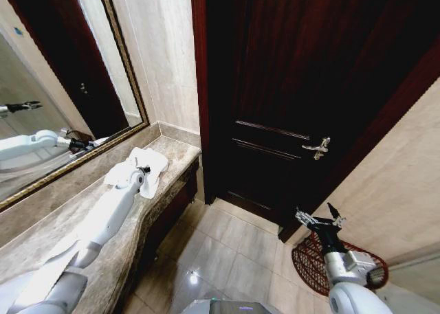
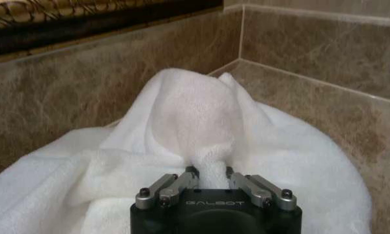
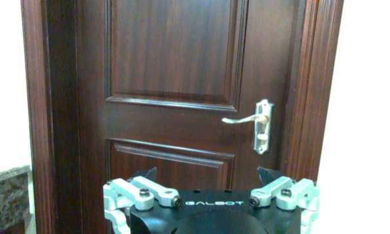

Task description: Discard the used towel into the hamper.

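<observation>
A bathroom is shown. A marble vanity counter [image 1: 82, 211] is set under a framed mirror [image 1: 41, 87] at nine o'clock. A panelled dark wooden door [image 1: 289, 87] is seen at twelve o'clock.

The left arm [image 1: 103, 221] is stretched forward and away from the body, its wrist angled down, and the left gripper [image 2: 211, 176] is seen with its fingers [image 2: 181, 183] drawn close together, pinched on a fold of white cloth. The right arm [image 1: 347, 279] is held low at the right side with its forearm raised, and the right gripper [image 1: 320, 220] is pointed forward, about level. Its fingers [image 3: 146, 174] are spread wide apart, with nothing held between them.
</observation>
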`<state>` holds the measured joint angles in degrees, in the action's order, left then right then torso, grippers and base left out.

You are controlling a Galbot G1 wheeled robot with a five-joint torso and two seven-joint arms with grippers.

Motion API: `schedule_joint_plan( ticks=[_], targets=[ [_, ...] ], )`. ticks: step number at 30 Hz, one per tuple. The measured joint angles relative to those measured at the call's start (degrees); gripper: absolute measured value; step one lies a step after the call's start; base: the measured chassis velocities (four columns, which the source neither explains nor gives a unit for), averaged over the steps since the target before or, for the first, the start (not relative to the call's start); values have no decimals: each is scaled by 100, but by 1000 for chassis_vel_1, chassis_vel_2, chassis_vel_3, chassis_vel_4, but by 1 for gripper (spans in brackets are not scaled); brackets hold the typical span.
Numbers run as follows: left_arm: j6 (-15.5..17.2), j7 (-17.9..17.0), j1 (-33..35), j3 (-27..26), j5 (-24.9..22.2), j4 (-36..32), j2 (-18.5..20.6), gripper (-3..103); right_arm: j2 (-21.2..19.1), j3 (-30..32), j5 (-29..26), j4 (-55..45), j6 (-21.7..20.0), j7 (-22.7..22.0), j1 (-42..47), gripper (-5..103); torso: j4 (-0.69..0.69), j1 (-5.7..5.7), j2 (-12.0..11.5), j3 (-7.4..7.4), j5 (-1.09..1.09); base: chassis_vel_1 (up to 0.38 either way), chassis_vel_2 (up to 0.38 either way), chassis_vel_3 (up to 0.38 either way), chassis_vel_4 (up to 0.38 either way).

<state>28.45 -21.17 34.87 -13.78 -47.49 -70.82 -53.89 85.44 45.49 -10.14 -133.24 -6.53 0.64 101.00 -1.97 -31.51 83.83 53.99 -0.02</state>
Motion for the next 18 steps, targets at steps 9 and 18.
schedule_joint_plan(
  ticks=[9,18],
  targets=[
    [-944,246,328,-266,17,-801,194,12,-15,-18,-3,-109,-44,-38,-33,100,2,0,0,0,2,0,0,0,0],
    [-994,179,1851,-1300,-1,-3455,545,12,-45,-11,-77,-317,-164,-82,-92,100,0,0,0,-2,3,0,0,0,0]
  ],
)
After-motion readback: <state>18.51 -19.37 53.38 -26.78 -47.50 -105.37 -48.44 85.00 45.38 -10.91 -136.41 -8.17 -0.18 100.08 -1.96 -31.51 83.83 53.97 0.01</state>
